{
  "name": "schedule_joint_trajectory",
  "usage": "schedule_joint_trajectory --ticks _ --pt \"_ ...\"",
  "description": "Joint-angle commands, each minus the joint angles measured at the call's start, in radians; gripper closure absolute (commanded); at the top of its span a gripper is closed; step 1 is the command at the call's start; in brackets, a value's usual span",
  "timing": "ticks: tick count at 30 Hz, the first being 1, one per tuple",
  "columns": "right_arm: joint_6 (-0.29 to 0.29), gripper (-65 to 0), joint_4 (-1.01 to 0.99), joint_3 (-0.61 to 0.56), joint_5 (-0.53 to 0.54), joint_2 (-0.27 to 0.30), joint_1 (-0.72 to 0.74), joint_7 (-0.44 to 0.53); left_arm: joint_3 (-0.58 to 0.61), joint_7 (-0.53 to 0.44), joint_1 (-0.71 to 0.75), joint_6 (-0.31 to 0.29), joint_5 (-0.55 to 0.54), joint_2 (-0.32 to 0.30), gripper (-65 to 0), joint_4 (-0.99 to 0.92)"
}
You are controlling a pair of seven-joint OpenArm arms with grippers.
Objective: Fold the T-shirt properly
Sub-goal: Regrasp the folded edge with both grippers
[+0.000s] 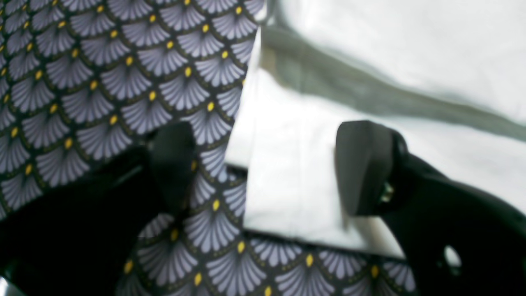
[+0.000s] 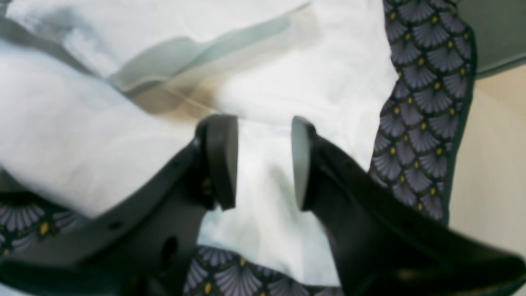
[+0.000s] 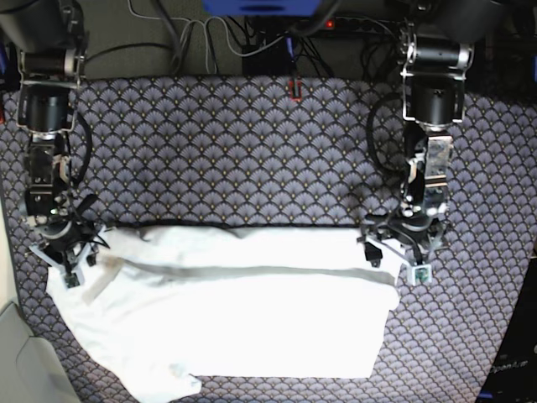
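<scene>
Lying beneath left claw [image 1: 267, 164]: T-shirt [image 1: 296, 197]

Fan-patterned tablecloth [image 3: 252, 151], T-shirt [image 3: 252, 311] lying on it

1. T-shirt [image 3: 252, 323]: plain white with a faint pale blue cast, no print.
2. Table cover [image 3: 226, 151]: dark ground, repeating grey-lilac fan scallops, each with a small yellow dot.
3. Left gripper [image 1: 267, 168] and right gripper [image 2: 263, 162]: matt black.
</scene>
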Motion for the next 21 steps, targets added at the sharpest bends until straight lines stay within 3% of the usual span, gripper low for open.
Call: schedule_joint_trajectory --ticks 1,5,13,17,21 --pt "-0.006 -22.9 0.018 0.004 0.009 0.014 0.029 0.022 -0.002 -0.048 -0.024 -0.001 -0.002 -0.002 -52.8 0.012" --pt "-0.006 -22.9 0.018 0.004 0.009 0.021 0.033 0.024 -0.002 -0.094 -0.022 -0.004 -0.002 0.014 -52.7 -0.048" --pt "-0.008 -22.9 0.024 0.007 0.009 0.033 0.036 0.028 -0.001 -0.097 -0.007 -0.006 -0.003 0.024 -52.6 -0.077" --pt "-0.006 -22.9 0.024 0.085 0.012 0.041 0.049 0.028 -0.001 -0.097 -0.007 -0.007 -0.003 0.027 -51.9 -0.077" --pt "-0.002 -23.2 0.023 0.145 0.011 0.048 0.056 0.025 -0.001 -0.097 -0.007 -0.007 -0.003 0.027 -35.8 -0.077"
